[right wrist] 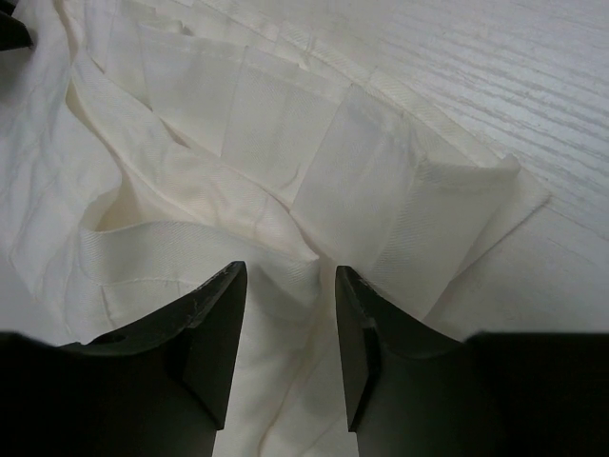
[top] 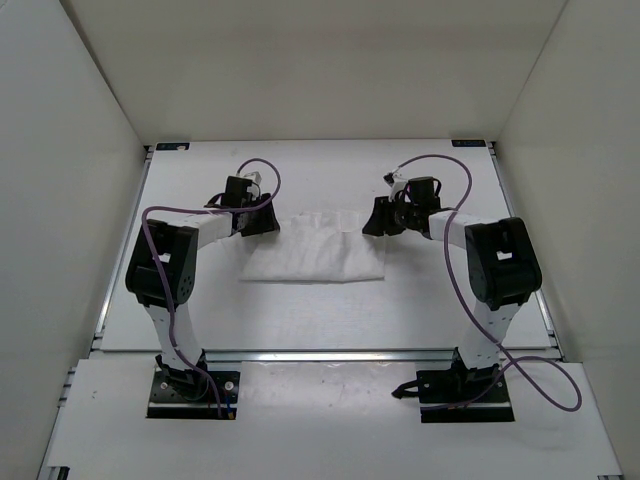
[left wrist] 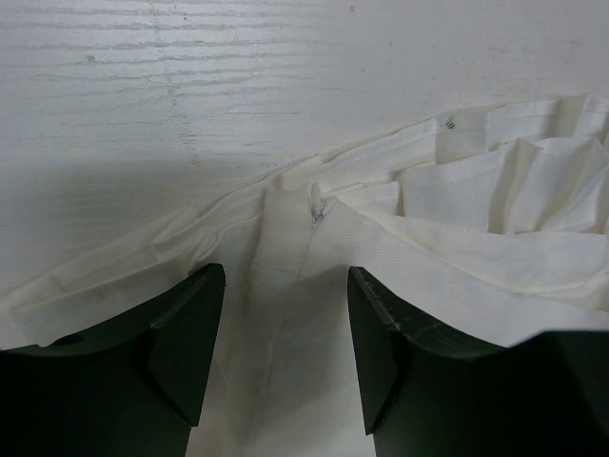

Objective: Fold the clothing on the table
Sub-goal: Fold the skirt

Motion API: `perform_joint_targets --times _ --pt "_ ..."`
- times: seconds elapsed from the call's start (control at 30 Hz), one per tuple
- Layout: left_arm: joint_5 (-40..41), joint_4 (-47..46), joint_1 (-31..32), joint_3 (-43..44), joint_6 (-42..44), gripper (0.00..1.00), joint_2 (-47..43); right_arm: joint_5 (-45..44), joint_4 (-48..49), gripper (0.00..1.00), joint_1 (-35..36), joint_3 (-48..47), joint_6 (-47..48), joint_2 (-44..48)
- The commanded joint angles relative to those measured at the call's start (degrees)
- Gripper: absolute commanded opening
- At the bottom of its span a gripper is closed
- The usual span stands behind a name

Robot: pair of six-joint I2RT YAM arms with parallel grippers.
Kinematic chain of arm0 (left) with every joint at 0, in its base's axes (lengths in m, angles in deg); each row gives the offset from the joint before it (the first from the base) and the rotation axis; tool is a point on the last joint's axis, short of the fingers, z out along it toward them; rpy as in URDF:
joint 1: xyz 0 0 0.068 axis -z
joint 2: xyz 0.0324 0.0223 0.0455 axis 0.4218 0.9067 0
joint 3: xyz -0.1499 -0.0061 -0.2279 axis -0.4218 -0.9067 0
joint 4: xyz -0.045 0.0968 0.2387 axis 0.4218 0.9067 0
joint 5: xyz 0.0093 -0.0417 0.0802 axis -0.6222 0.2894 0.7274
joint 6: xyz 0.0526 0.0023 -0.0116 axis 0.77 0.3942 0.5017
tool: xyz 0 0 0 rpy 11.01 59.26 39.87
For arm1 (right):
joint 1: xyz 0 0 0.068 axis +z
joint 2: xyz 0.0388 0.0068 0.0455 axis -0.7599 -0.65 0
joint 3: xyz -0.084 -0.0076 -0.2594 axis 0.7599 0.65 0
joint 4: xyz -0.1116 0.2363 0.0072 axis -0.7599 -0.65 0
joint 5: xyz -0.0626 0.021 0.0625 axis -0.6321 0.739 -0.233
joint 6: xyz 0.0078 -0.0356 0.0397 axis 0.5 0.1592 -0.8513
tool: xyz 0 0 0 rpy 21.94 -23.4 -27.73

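The clothing was seen lying on the far half of the table, roughly midway between the two arms, spread as a wide white patch with its far edge gathered into pleats. The left gripper was placed at the far left corner of the garment and the right gripper at the far right corner, both low over the fabric.

In the left wrist view, the left gripper was shown released, its dark fingers held apart with a flat strip of the clothing lying in the gap beneath them. A small white tab was seen on a seam just ahead of the fingers, and bare table lay beyond the pleated edge.

In the right wrist view, the right gripper was likewise shown unclenched, with nothing pinched. A raised fold of the clothing was stacked directly ahead of its fingers, and the folded corner was laid just to the right, against the table.

A purple cable was looped over the left arm, and another purple cable over the right arm. A silver rail was seen along the near edge, with black base plates bolted on its near side. White walls enclosed the table on three sides.
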Motion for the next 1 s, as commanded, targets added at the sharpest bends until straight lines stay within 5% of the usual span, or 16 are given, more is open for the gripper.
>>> perform_joint_targets --times 0.0,0.23,0.37,0.53,0.7,0.97 --pt "0.9 -0.1 0.3 1.4 0.9 0.66 0.2 -0.1 1.6 0.39 -0.3 -2.7 0.4 -0.8" --pt "2.4 1.5 0.5 3.1 1.8 0.65 1.7 2.6 -2.1 0.29 1.2 -6.4 0.3 -5.0" --pt "2.0 2.3 0.7 3.9 2.4 0.61 2.4 3.2 -0.2 0.00 0.7 -5.0 -1.5 -4.1" --pt "-0.2 -0.8 0.5 2.5 1.3 0.36 0.4 2.6 -0.8 0.00 0.9 -4.2 -1.2 -2.6" --pt "-1.9 -1.4 1.0 2.0 1.6 0.00 -3.3 1.9 -2.1 0.00 1.0 -1.9 -1.6 1.6" --pt "-7.8 -4.8 1.4 -2.8 -0.9 0.00 -15.4 -4.5 -11.5 0.00 -0.4 2.3 1.4 21.3"
